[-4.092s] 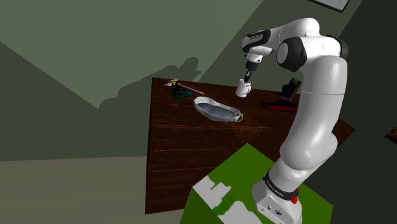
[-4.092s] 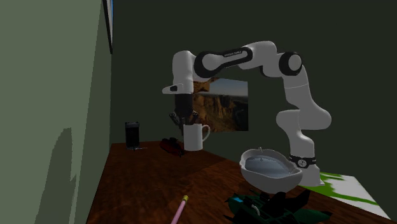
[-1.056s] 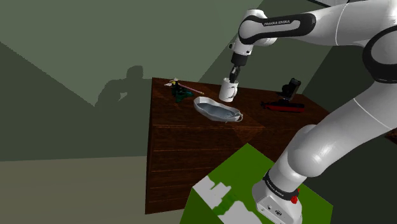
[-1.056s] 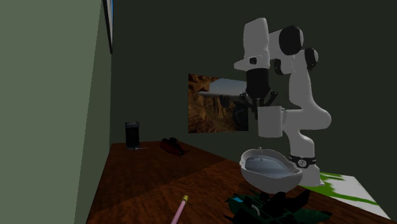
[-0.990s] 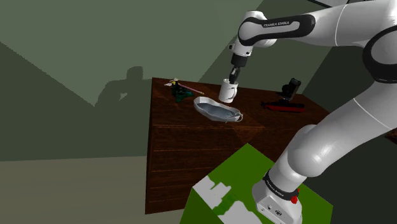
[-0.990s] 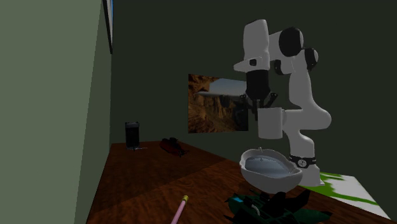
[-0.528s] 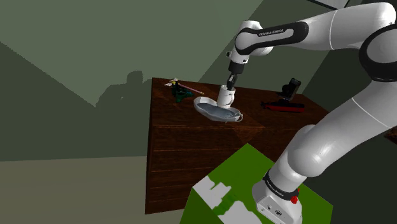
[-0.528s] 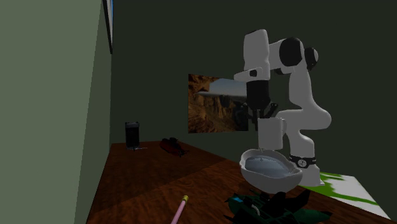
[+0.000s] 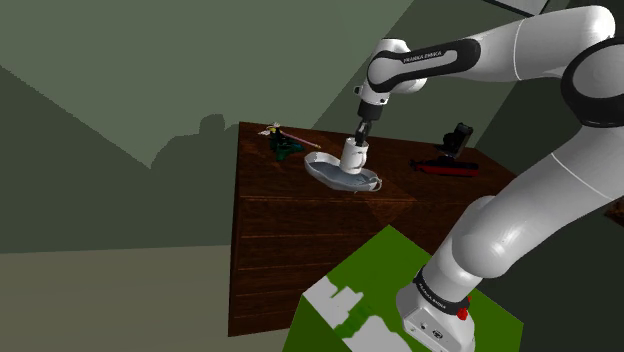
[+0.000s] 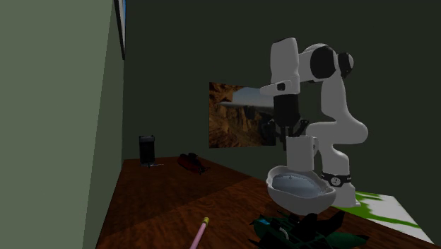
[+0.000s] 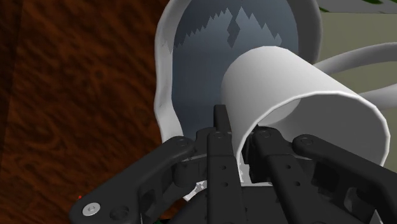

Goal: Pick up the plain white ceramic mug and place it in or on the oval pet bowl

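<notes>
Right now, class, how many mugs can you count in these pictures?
1. The white mug hangs upright in the pincer, which clasps its wall, low over the oval bowl on the wooden table. Another could be hidden behind the arm.

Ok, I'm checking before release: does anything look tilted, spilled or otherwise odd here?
Nothing stands out: the plain white mug hangs upright, clasped at its rim by the black tool, over the oval white pet bowl.

White mug (image 11: 286, 83), grey-blue-lined white bowl (image 11: 163, 95)
</notes>
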You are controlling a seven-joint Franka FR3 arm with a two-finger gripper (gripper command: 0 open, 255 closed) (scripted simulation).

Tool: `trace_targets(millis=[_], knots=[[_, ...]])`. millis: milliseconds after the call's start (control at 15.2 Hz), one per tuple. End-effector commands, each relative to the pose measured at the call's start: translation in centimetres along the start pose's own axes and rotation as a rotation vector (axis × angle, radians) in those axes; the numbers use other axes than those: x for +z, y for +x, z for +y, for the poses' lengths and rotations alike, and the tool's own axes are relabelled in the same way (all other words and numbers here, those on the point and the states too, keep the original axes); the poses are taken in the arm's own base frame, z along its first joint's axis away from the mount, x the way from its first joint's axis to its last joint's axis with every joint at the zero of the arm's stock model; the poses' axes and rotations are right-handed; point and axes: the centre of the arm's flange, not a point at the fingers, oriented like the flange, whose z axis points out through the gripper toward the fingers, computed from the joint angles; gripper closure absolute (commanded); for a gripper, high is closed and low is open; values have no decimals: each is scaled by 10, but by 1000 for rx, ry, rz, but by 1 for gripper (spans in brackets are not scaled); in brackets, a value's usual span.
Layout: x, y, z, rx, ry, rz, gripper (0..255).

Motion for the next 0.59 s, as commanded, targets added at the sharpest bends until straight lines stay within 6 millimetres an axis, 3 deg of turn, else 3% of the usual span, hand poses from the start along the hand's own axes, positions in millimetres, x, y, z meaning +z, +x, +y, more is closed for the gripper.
trace_targets(millis=[0,66,396,528], knots=[[0,0,0,0,0,0,255],[0,0,0,0,0,0,0],[0,0,0,0,0,0,0],[-26,0,0,0,0,0,0]])
